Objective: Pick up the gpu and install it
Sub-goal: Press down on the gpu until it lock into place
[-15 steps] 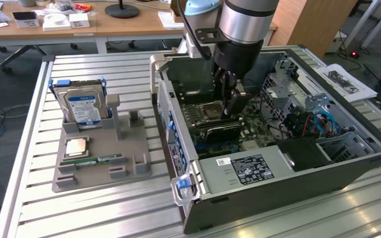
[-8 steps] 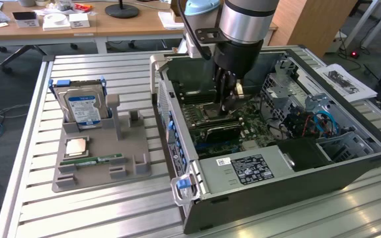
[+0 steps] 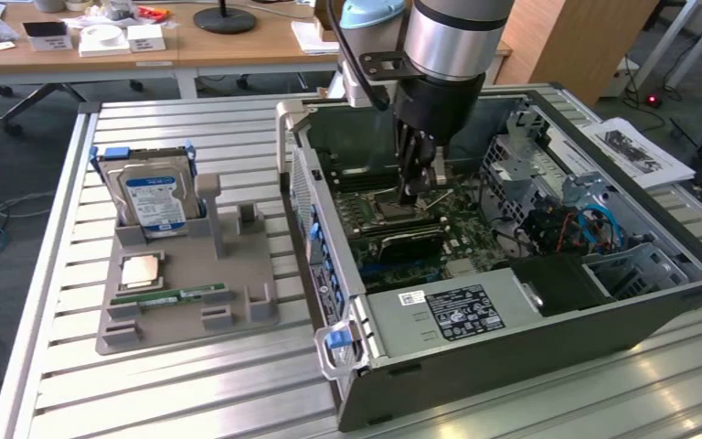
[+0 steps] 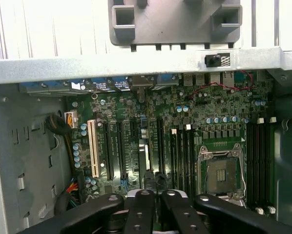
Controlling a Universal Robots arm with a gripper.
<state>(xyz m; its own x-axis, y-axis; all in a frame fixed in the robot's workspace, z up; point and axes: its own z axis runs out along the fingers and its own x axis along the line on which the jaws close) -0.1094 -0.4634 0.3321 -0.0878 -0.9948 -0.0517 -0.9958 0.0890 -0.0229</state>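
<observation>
1. Progress: install looks mid-way, by my read. The gpu point(image 4: 143, 151), a thin dark card seen edge-on, seems to stand in a long slot of the green motherboard point(image 4: 224, 107), beside the white slot and well apart from the empty square CPU socket point(image 4: 223, 170). Whether it is fully seated I cannot tell.
2. Pick-up part looks done: the grey plastic holder point(image 3: 168, 320) on the slatted metal counter point(image 3: 180, 128) carries the blue-labelled silver hard drive point(image 3: 154, 199) and the small green RAM stick point(image 3: 186, 295).
3. Pincer point(image 4: 154, 183): black fingers drawn almost together, tips hanging clear above the board.
4. Arm pose: silver wrist vertical, reaching straight down into the open dark computer case point(image 3: 534, 357), pincer point(image 3: 415, 194) low over the board near its middle.
</observation>
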